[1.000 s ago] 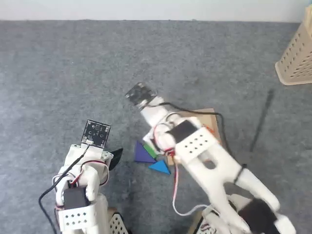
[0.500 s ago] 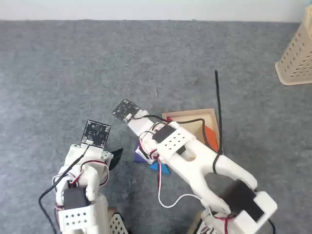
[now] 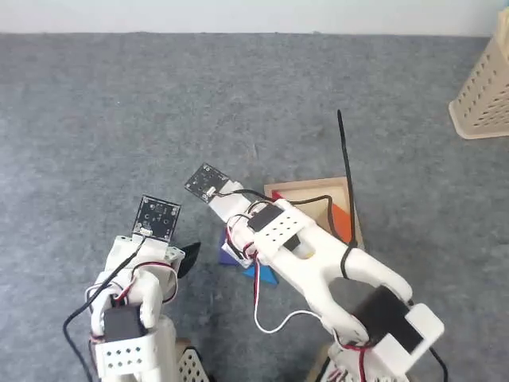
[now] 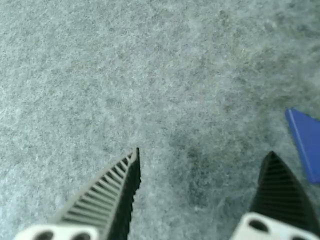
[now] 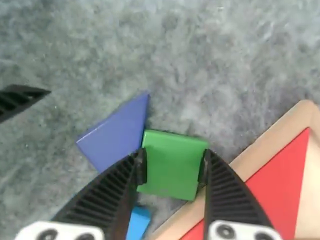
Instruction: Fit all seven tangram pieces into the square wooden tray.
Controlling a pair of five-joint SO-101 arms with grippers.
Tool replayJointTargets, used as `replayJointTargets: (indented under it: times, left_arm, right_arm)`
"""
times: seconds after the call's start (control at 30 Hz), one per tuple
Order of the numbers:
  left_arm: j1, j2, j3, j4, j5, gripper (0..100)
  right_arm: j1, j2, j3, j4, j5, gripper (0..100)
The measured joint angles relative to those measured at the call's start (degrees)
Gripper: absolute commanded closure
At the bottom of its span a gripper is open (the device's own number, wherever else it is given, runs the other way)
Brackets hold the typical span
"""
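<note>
Leftmost, the left gripper (image 4: 202, 155) hangs spread over bare grey carpet (image 4: 125, 60), holding nothing. Centre: the right gripper (image 5: 172, 156) pinches the green square (image 5: 172, 170) by two opposite edges. The piece appears to lie flat on the carpet, touching a violet-blue triangle (image 5: 117, 135) and just beside the square wooden tray (image 5: 280, 135), which holds a red triangle (image 5: 272, 185). A clean step likely means lifting straight up without dragging the neighbours, then lowering the square level, edges parallel to the rim.

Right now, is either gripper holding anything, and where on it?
Right gripper pinches the green square across two opposite edges. Left gripper is open over carpet, holding nothing.
</note>
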Motion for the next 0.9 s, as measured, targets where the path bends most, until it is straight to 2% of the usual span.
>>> replayJointTargets:
  times: [0.1,0.2,0.3,0.53,0.7,0.9]
  left_arm:
    - [0.0,0.0,0.0,0.0,0.0,65]
    - [0.0,0.0,0.0,0.0,0.0,65]
    - [0.0,0.0,0.0,0.0,0.0,65]
    - [0.0,0.0,0.0,0.0,0.0,65]
    - [0.0,0.0,0.0,0.0,0.0,65]
    - [0.0,0.0,0.0,0.0,0.0,65]
  right_arm:
    - [-0.4,0.2,0.0,0.4,-0.1,74.1]
    - [-0.4,0.8,0.1,1.0,0.0,75.4]
    - [-0.4,0.8,0.1,1.0,0.0,79.7]
    - [0.0,1.3,0.1,1.0,0.0,98.7]
    - [0.1,0.5,0.1,1.0,-0.1,99.1]
    - [0.4,-7.5,0.3,4.7,-0.6,99.1]
